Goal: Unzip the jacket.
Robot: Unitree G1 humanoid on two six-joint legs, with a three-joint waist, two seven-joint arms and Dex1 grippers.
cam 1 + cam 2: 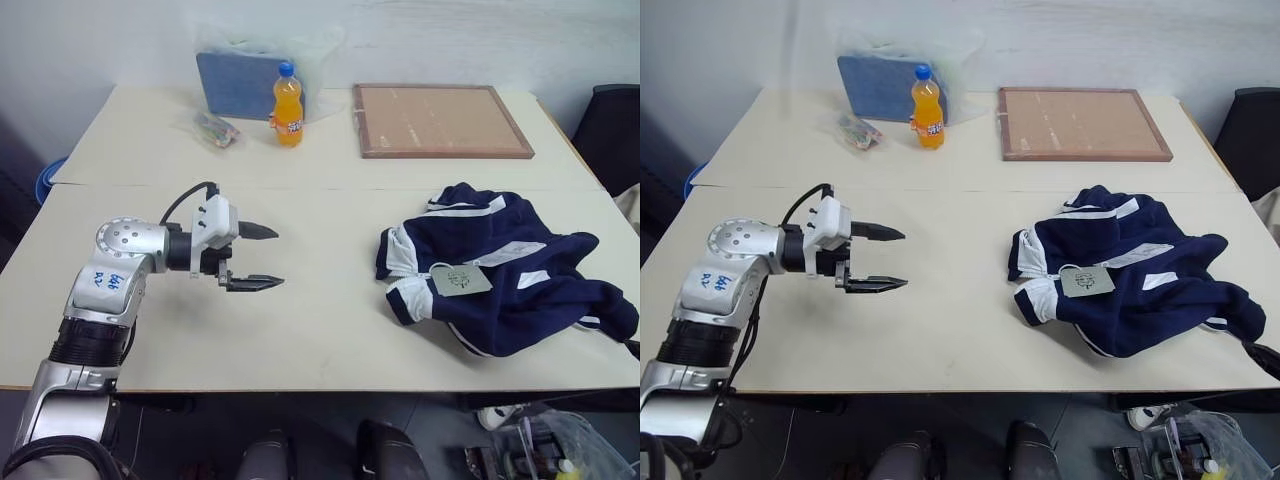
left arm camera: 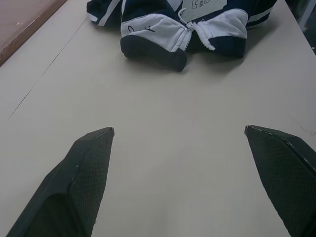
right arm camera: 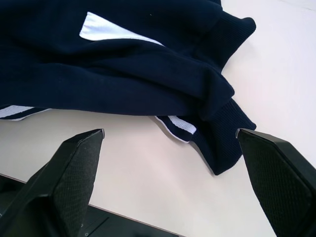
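Navy fabric, soft and crumpled, was what I had to deal with: the jacket (image 1: 505, 285) lay in a loose heap on the right half of the pale table (image 1: 300, 330), close to the near edge, its white-trimmed collar turned toward my left side and a paper hang tag (image 1: 461, 279) resting on top. I judged it light and limp, a thing that would slide and bunch across the smooth tabletop if I tugged one end alone, so one hand would have to pin the cloth while the other worked the slider. From my left wrist I could see the zipper pull (image 2: 189, 30) where the two white collar halves met, and that looked to me the place to pinch; the tag's string lay close by and might snag. My left gripper (image 1: 255, 258) hung over bare table well apart from the jacket, fingers spread wide and holding nothing. My right gripper (image 3: 170, 136) sat at the table's near edge just beside a ribbed cuff (image 3: 224, 143), likewise wide open and empty. Farther back stood an orange drink bottle (image 1: 287, 105), a blue bag in clear plastic (image 1: 240, 80), a small wrapped packet (image 1: 216, 128) and a wooden-framed board (image 1: 440, 120), all well clear, so nothing blocked my reach
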